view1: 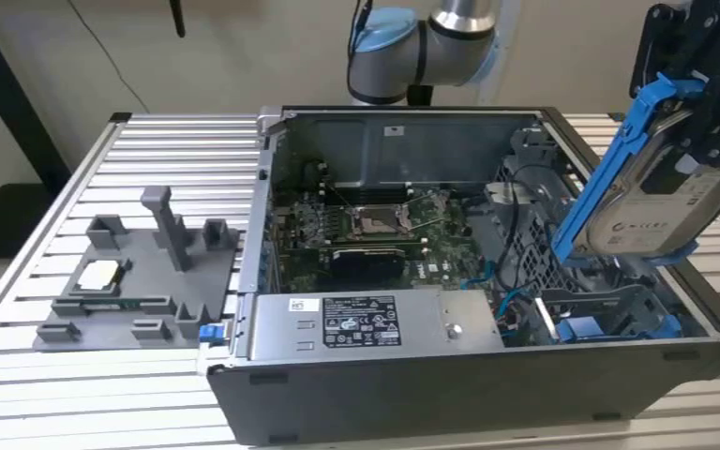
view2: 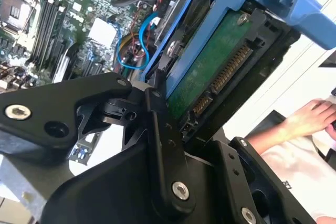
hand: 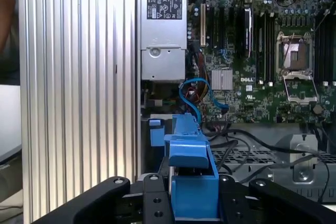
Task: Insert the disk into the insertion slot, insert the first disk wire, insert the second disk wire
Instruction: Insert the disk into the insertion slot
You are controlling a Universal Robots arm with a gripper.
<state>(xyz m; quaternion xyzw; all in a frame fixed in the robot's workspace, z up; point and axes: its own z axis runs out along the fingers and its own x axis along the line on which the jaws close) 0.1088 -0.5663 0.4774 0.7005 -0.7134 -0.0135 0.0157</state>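
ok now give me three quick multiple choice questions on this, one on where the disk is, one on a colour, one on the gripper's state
1. Where is the disk relative to the open computer case?
A) seated fully inside it
B) held tilted above it, at the exterior view's right
C) lying flat beside it

2. What colour is the disk's carrier frame?
A) blue
B) red
C) green

3. What is the gripper's state?
A) open and empty
B) shut on the disk
C) shut on nothing

Answers:
1 B, the exterior view shows the disk tilted in the air over the case's side.
2 A, the frame is bright blue in every view.
3 B, in the first wrist view the gripper clamps the carrier frame from both sides.
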